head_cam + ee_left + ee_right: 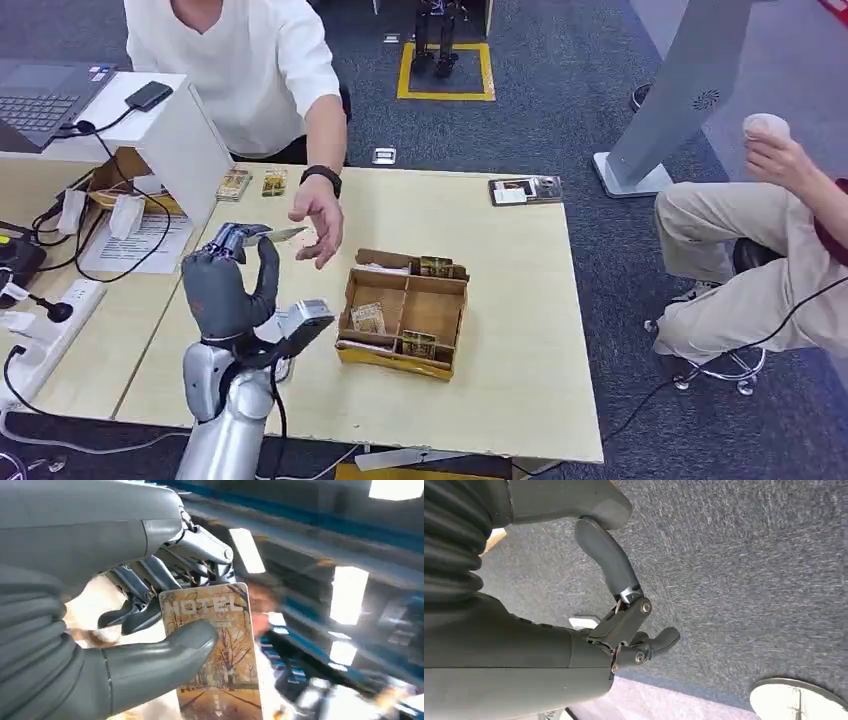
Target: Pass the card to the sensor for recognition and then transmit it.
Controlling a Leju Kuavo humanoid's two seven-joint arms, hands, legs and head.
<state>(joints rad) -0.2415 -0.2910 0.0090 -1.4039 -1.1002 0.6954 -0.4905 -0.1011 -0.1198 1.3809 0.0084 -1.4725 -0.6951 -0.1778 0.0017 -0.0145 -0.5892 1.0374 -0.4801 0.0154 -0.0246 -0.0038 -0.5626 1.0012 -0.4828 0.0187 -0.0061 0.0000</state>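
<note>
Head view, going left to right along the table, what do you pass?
Laptop → robot's left hand holding the card → person's hand → cardboard box → seated person's leg.

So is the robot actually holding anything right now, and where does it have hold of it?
Yes. Its left hand pinches a hotel card between thumb and fingers near the card's printed top end. Its right hand holds nothing.
</note>
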